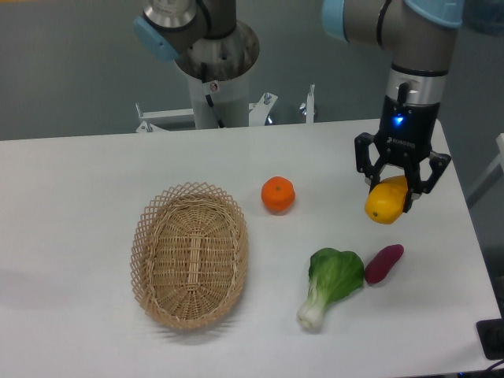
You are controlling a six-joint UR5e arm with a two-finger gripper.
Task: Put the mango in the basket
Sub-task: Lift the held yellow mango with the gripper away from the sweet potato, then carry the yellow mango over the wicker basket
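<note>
The yellow-orange mango (386, 202) hangs in the air at the right side of the table, clamped between the black fingers of my gripper (391, 193), which is shut on it. Its upper end is hidden between the fingers. The oval wicker basket (189, 253) lies on the white table at the left of centre, with nothing inside, well to the left of and nearer the front than the gripper.
A round orange (278, 194) sits between basket and gripper. A green bok choy (331, 279) and a small purple tuber (383, 262) lie below the held mango. The arm's base column (216, 79) stands at the back, and the table's right edge (472, 236) is close to the gripper.
</note>
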